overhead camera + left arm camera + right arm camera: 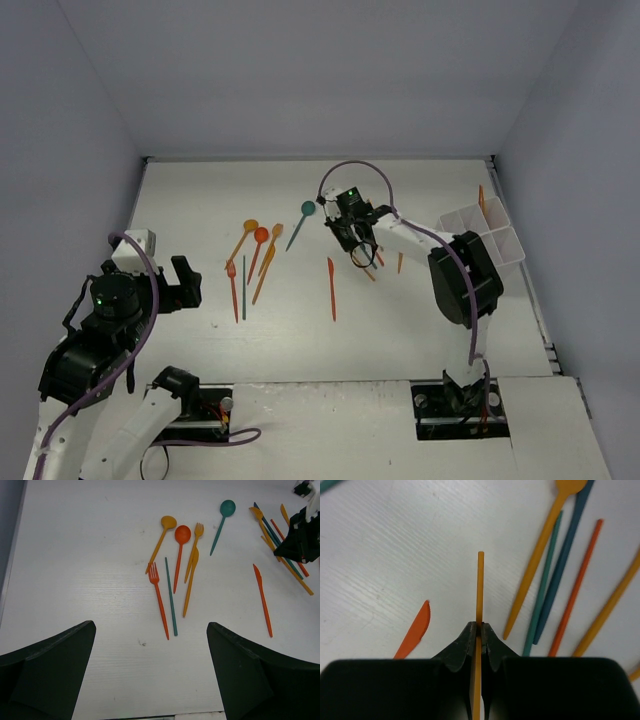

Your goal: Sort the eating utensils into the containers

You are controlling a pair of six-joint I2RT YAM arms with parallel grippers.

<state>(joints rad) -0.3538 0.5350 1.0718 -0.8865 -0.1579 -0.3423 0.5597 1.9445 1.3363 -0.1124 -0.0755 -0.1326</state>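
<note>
My right gripper (pixel 352 240) (pixel 480 626) is shut on a thin yellow-orange utensil (pixel 480 585), seen edge-on and held just above the table. Beside it lie several utensils: a yellow spoon (pixel 540 555), a teal handle (pixel 543 580), a dark blue handle (pixel 562 565) and an orange handle (pixel 576 587). An orange knife (pixel 331 290) (pixel 262 600) lies alone. A cluster with an orange spoon (pixel 182 534), an orange fork (pixel 159 600) and a teal spoon (pixel 227 507) lies mid-table. The white organizer (pixel 487 240) stands at the right. My left gripper (pixel 178 285) (pixel 150 680) is open and empty.
One orange utensil (pixel 481 196) stands in the organizer's far compartment. Grey walls close the table at the back and both sides. The right arm's body (pixel 462 280) sits just in front of the organizer.
</note>
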